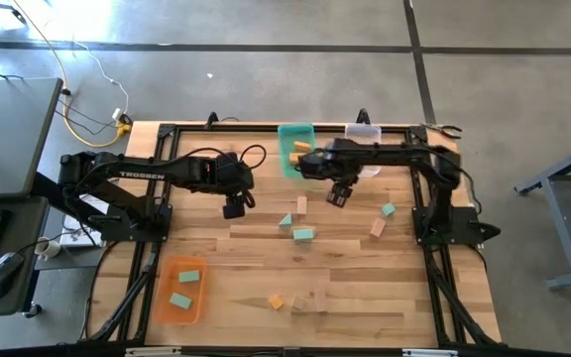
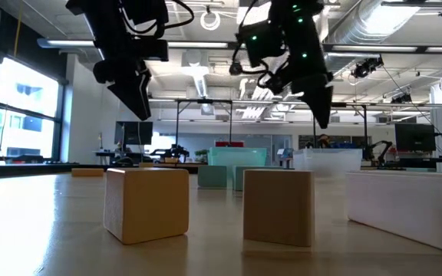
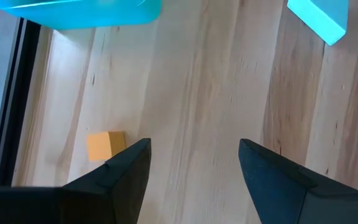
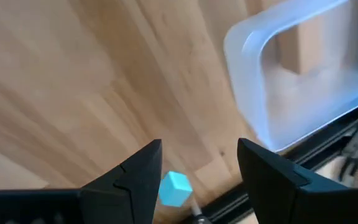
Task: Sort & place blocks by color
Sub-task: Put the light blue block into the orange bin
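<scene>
- Overhead, the left pincer hangs spread and empty above bare worktop.
- Alongside, the right pincer hovers spread, holding nothing, just in front of the teal bin and clear bin.
- Loose blocks lie scattered mid-worktop; two teal ones sit in the orange bin.

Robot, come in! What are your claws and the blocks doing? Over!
Left gripper open, empty, above table. Right gripper open, empty, near clear bin. Blocks loose on table; some in bins. Nothing in the way.
</scene>
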You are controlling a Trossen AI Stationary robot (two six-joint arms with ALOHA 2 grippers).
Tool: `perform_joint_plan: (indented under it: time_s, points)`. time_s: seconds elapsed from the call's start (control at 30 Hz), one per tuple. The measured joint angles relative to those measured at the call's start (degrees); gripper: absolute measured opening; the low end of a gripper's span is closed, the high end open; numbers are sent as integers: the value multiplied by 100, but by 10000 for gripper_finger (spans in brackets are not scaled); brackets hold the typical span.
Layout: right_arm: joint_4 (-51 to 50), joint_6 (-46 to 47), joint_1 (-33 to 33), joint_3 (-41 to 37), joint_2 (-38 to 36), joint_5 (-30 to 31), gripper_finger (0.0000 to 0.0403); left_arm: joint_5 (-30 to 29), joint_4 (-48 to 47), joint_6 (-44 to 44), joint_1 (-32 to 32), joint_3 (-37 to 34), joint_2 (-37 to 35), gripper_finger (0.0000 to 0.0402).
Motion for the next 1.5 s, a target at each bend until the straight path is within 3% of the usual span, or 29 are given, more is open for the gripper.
perform_joint_plan:
  time_s: [0.4,0.67,0.93,1.2,1.5]
  points:
    - [2164,821,487,-2244,-1785,-520,197,4,-146,-156,0,2,0,231]
    - [3848,873,679,-3217,-2149,-1229,197,204,-710,-649,0,2,0,231]
    - [5610,319,952,-3569,-2149,-1549,197,373,-1172,-833,0,2,0,231]
    - [7461,-1019,1373,-3569,-2144,-1625,197,895,-1609,-1158,-62,2,0,231]
    - [8473,-1700,1461,-3569,-2137,-1608,198,905,-1593,-1202,-116,2,0,231]
